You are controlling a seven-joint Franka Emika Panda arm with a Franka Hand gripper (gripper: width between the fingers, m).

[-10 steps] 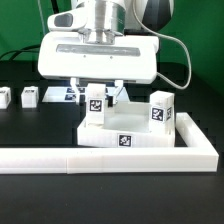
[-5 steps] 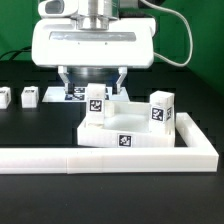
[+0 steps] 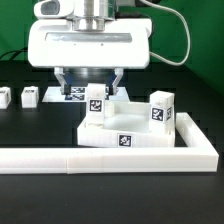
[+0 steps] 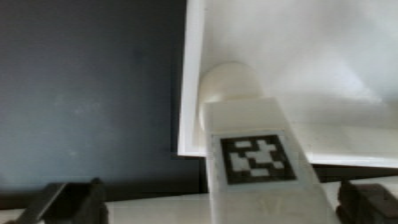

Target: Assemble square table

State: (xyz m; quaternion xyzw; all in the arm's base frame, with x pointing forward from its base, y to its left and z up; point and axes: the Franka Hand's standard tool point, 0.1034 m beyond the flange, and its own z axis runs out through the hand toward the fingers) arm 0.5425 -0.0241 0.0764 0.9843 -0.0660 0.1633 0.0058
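The white square slab with a tag on its side lies against the L-shaped rail. Two white tagged legs stand on it: one at the exterior view's left corner, one at the right corner. My gripper hangs open just above the left leg, with its fingers spread either side of the leg's top and not touching it. In the wrist view the leg shows between the dark fingertips, standing on the slab. Two more leg blocks lie at the left.
The long white L-shaped rail runs along the front and up the exterior view's right side. The marker board lies behind the slab, partly hidden by my gripper. The table is black.
My gripper has risen and shifted slightly to the exterior view's left, still over the left leg. The leg stays standing on the slab.
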